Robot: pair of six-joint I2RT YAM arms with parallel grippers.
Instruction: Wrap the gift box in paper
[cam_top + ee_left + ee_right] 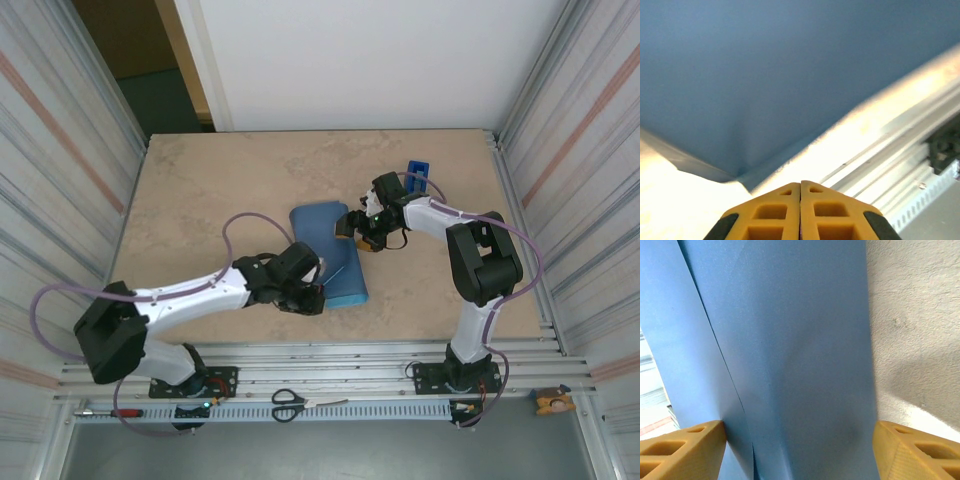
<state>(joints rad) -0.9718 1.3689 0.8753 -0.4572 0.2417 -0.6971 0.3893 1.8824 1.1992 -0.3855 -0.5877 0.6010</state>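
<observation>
folding step: the paper (328,250) lies folded mid table (200,200), nearer its near edge. left gripper (800,210) pressed together at its near end; right gripper (800,450) spread astride it. next, probably: crease the end flaps.

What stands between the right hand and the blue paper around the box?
Nothing visible does. In the right wrist view the paper lies directly in front of the right hand, between its spread fingers. The tape dispenser stands on the table behind that hand, out of the way.
</observation>
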